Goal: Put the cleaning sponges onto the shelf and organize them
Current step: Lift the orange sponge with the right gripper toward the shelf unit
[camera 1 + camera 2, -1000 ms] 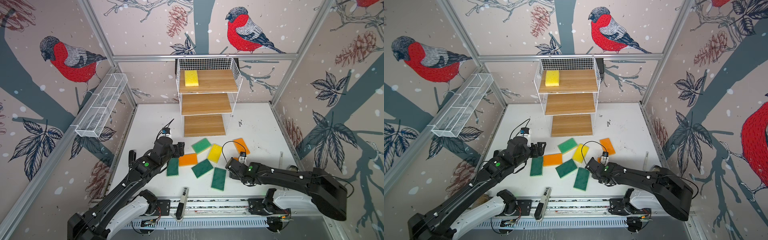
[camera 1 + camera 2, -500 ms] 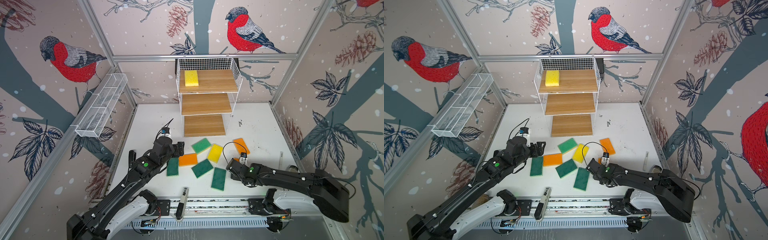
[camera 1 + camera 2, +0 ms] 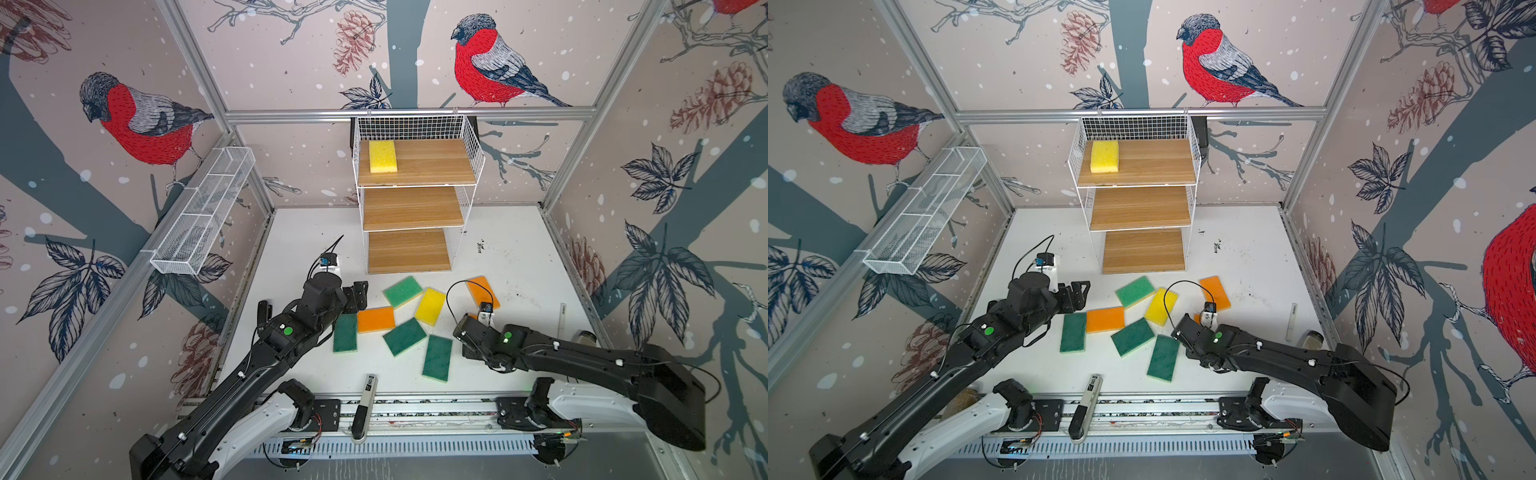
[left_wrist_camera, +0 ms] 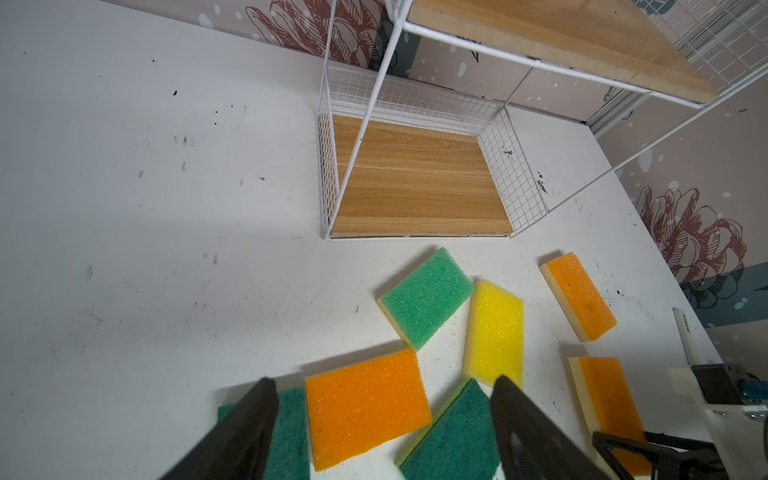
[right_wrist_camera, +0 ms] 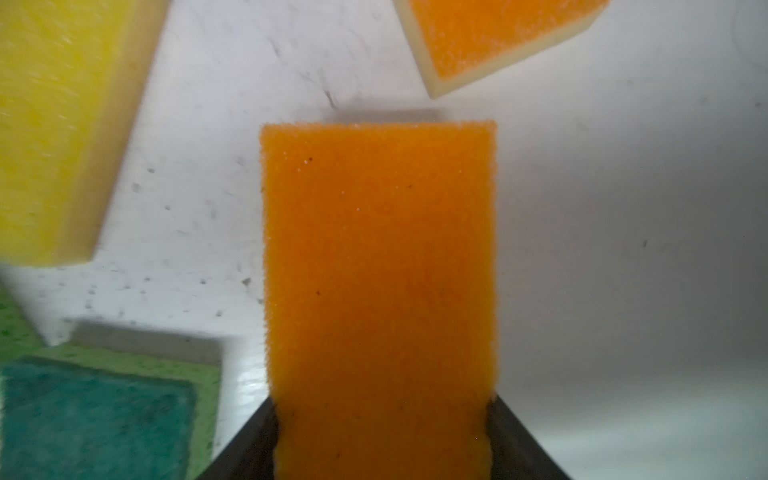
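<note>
As right pincer [image 5: 382,401] pinches, orange sponge [image 5: 380,257] between

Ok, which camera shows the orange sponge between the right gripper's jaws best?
Right wrist: the orange sponge shows close up, the right gripper flanking it. Left wrist shows it smaller, partly covered; both top views show only a sliver.

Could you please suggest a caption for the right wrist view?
An orange sponge pinched in the right tool, yellow sponge, green sponge and second orange sponge nearby.
</note>
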Available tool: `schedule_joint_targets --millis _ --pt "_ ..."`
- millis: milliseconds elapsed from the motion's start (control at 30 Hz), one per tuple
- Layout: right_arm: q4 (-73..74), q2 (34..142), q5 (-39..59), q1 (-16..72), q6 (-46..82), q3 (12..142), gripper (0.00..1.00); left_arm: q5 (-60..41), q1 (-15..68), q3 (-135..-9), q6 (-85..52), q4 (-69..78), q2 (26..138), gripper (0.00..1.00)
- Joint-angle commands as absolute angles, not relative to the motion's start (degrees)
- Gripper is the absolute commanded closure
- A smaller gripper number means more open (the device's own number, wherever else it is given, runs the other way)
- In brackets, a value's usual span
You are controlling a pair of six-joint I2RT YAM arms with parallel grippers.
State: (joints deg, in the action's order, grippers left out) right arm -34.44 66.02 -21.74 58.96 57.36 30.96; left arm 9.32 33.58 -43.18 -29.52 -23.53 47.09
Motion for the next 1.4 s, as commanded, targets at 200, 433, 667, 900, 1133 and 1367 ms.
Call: schedule_joint_targets --millis 200,433,667,900,1133,1367 --pt "-40.9 64.9 -28.3 61.5 53.8 40.1 0.36 11.1 33.5 -45.8 -28.2 -25.2 46.8 0.19" --pt "-45.4 65.2 -34.7 65.1 53.2 48.9 0.36 12.4 33.5 -48.3 -26.7 -26.7 48.0 0.19" --pt "-44.8 66.2 -37.9 66.4 49.6 56.1 0.36 13.0 33.5 -49.3 -26.2 -26.3 49.4 0.19" --pt "-43.0 67.9 -40.0 66.6 41.4 63.3 0.36 14.2 33.5 -51.1 -25.0 -26.9 50.7 0.19" --pt "-36.8 67.5 -41.8 66.7 33.8 67.7 0.36 16.1 33.5 -51.2 -24.5 -26.8 51.1 0.19" --pt "-32.8 69.6 -42.4 66.6 24.1 75.2 0.36 18.3 33.1 -53.5 -23.0 -28.3 52.3 0.19"
